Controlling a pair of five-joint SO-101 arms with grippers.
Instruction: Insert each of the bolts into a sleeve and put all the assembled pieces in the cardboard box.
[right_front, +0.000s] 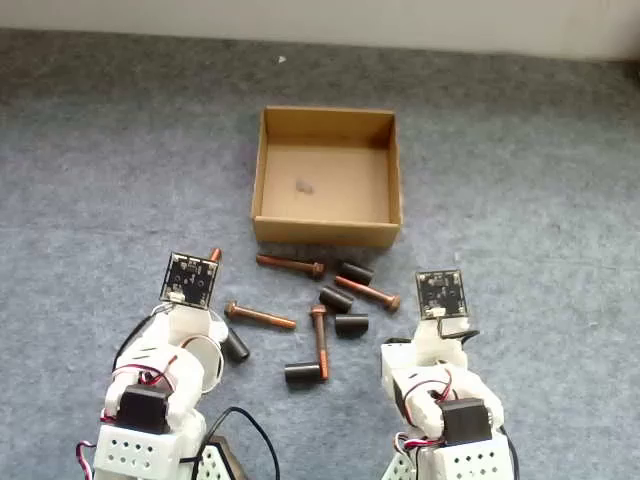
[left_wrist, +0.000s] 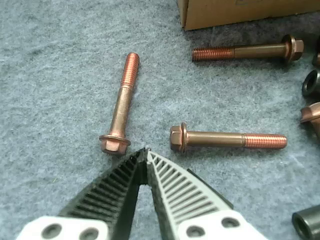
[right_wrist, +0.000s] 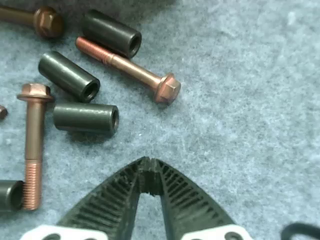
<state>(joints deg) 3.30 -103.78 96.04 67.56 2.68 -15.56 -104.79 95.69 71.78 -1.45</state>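
Nearest: left gripper (left_wrist: 146, 154), jaws pressed together with nothing between them, tips just beside the flanged head of one bolt (left_wrist: 119, 107). The right gripper (right_wrist: 148, 162) has its jaws closed tight on nothing too. It sits over bare carpet (right_wrist: 250, 100), near a lying sleeve (right_wrist: 86, 118).

Five bolts and five sleeves lie loose in one cluster on the carpet, between the two arms and the cardboard box (right_front: 325, 233). A long bolt (right_front: 320, 338) touches an end sleeve (right_front: 302, 373) with its thread end, at a right angle; can't tell if it enters.

The box top is open, and its front wall is just beside the top bolt (right_front: 289, 264). On the box floor is a small pale speck (right_front: 304, 186).

Open carpet runs wide on both sides of cluster and box.
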